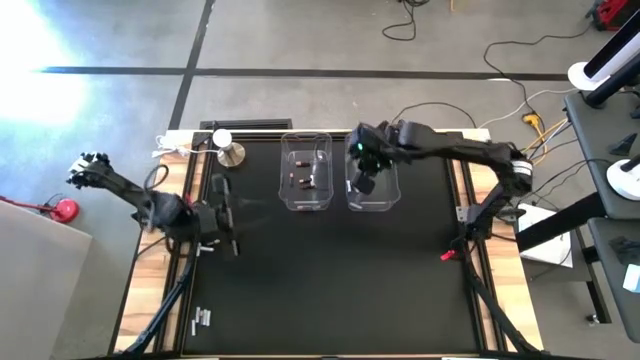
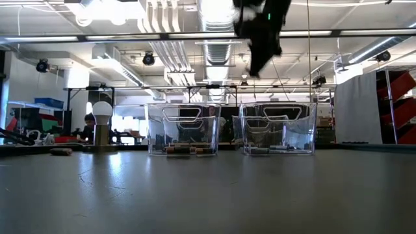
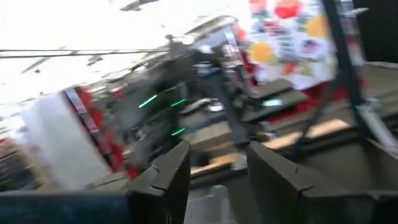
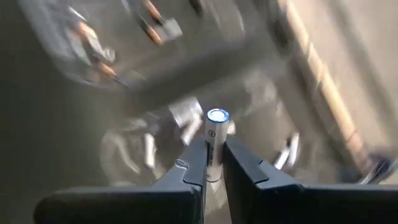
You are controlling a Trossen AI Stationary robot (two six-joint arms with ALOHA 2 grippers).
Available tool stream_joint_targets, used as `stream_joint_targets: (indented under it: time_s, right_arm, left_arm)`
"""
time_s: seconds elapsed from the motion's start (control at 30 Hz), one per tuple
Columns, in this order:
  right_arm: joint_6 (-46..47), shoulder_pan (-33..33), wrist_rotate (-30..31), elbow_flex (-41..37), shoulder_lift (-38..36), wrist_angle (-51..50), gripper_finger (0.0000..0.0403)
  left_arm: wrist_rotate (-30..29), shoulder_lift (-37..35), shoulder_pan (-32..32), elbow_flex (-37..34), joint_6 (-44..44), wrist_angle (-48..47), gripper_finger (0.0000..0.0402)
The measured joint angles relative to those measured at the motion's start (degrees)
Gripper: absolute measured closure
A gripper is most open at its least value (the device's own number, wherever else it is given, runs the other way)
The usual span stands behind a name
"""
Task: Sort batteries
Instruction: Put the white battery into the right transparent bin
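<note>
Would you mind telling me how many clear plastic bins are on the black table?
2. The left clear plastic bin sits at the table's far middle; the right clear plastic bin stands beside it, under the right gripper. None appear hidden.

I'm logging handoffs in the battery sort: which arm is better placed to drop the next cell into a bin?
The right. Its gripper is shut on a white battery and sits above the right-hand clear bin. The left gripper is low at the table's left side, away from both bins.
</note>
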Motion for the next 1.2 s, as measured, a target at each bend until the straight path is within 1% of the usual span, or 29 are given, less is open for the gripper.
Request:
stream_joint_targets:
  time_s: [0.1, 0.13, 0.17, 0.27, 0.3, 0.37, 0.6, 0.7, 0.8, 0.9, 1.0, 1.07, 1.2]
  right_arm:
    - [-0.1, -6.9, -2.4, -3.4, 3.6, 0.8, 0.0380]
    - [-0.6, -8.6, -2.5, -4.5, 5.0, 0.5, 0.0380]
    - [-0.9, -10.0, -2.7, -5.3, 6.4, 0.5, 0.0380]
    - [-0.9, -13.0, -5.1, -7.7, 10.5, 0.6, 0.0380]
    - [-0.7, -13.3, -5.5, -8.1, 11.8, 0.7, 0.0380]
    - [0.0, -13.3, -5.6, -8.6, 13.6, 1.0, 0.0380]
    - [7.0, -13.6, -8.6, -8.7, 17.3, 3.8, 0.0377]
    - [8.3, -13.9, -8.6, -8.7, 18.3, 3.8, 0.0373]
    - [9.2, -14.4, -8.6, -8.9, 19.6, 3.8, 0.0371]
    - [9.4, -14.7, -8.5, -9.0, 20.9, 4.0, 0.0366]
    - [9.4, -14.6, -8.0, -9.0, 21.7, 4.1, 0.0350]
    - [9.4, -14.6, -7.6, -9.0, 21.7, 4.1, 0.0332]
    - [9.3, -14.6, -8.2, -8.7, 19.5, 3.3, 0.0287]
  left_arm:
    - [3.4, 1.1, 0.0, -3.8, -1.6, 1.6, 0.0275]
    - [3.3, 1.6, 0.0, -4.9, 0.1, 2.9, 0.0278]
    - [2.4, 1.9, 0.0, -5.6, 2.0, 4.6, 0.0281]
    - [-4.4, 1.2, -0.1, -6.1, 2.9, 7.1, 0.0285]
    - [-6.0, 0.9, -0.1, -6.1, 2.8, 6.9, 0.0285]
    - [-7.0, 0.1, -0.1, -6.3, 1.7, 5.7, 0.0286]
    - [-7.0, -1.7, -0.1, -6.4, -1.3, 2.9, 0.0286]
    - [-7.0, -1.9, -0.2, -6.3, -2.7, 1.5, 0.0286]
    - [-5.7, -1.8, -0.2, -6.3, -2.9, 1.0, 0.0286]
    - [-5.7, -1.8, -0.2, -6.3, -2.8, 1.1, 0.0286]
    - [-5.7, -1.9, -0.2, -6.3, -2.8, 1.1, 0.0286]
    - [-5.6, -1.9, -0.2, -6.3, -3.2, 1.0, 0.0286]
    - [-5.6, -1.8, -0.3, -6.3, -7.9, -3.0, 0.0286]
